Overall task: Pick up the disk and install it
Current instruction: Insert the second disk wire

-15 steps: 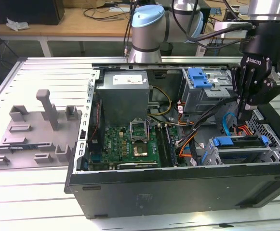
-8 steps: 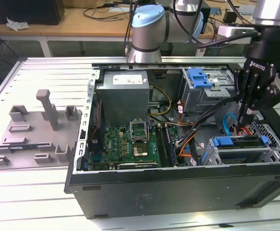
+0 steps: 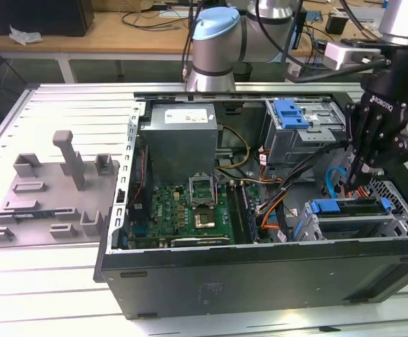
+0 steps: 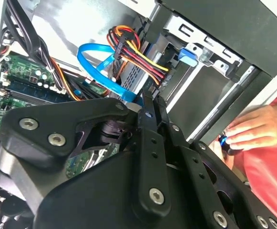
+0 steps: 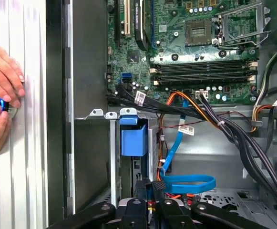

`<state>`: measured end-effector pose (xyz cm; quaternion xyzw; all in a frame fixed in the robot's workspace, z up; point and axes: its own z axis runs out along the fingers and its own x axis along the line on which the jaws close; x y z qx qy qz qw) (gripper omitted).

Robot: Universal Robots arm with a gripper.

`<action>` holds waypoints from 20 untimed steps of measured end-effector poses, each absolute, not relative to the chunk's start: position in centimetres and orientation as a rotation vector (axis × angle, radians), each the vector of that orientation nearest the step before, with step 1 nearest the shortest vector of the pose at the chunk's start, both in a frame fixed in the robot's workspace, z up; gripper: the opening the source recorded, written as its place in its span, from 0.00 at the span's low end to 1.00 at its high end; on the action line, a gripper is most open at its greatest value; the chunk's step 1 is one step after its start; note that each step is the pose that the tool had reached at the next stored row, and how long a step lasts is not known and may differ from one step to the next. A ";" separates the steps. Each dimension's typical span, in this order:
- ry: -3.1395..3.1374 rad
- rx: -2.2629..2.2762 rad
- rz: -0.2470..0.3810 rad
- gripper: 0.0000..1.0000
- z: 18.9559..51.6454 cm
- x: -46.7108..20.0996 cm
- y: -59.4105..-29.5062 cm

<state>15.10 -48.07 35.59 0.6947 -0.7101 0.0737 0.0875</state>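
**Inside the open case, gripper closed above the drive bay**

Down at the exterior view's right, the black two-finger gripper (image 3: 354, 179) reached into the open black computer tower case (image 3: 260, 274), its fingers (image 5: 158, 188) almost together, most likely with something thin between them. Just below its tips sat the disk (image 3: 351, 223), a silver drive in a bright blue plastic carrier, already lying in the lower grey metal bay (image 3: 400, 210) at the case's front corner, its blue tab (image 5: 133, 138) standing at the bay's edge.

Around the fingers crowded a looped blue flat data cable (image 5: 188, 182) and a bundle of orange, red and yellow power wires (image 4: 133, 55), both close beside the gripper. The green motherboard (image 3: 189, 210) lay well apart, toward the exterior view's left. Above the bay stood the grey drive cage (image 3: 298, 137) with its blue bracket (image 3: 291, 112).

Outside the case wall, a person's hands (image 5: 0, 100) held a small blue-lit object on the slatted aluminium table (image 3: 63, 281). A grey moulded fixture (image 3: 53, 193) rested there too, clear of the case
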 end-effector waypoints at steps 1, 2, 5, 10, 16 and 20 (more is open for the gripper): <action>-2.119 2.073 0.211 0.16 35.6 15.1 -48.2; -2.127 2.082 0.196 0.16 35.6 15.2 -48.5; -2.138 2.092 0.175 0.16 35.6 15.2 -49.0; -2.156 2.102 0.147 0.16 35.6 15.2 -49.6; -2.177 2.111 0.116 0.16 35.6 15.3 -50.5; -2.189 2.119 0.095 0.16 35.6 15.3 -51.1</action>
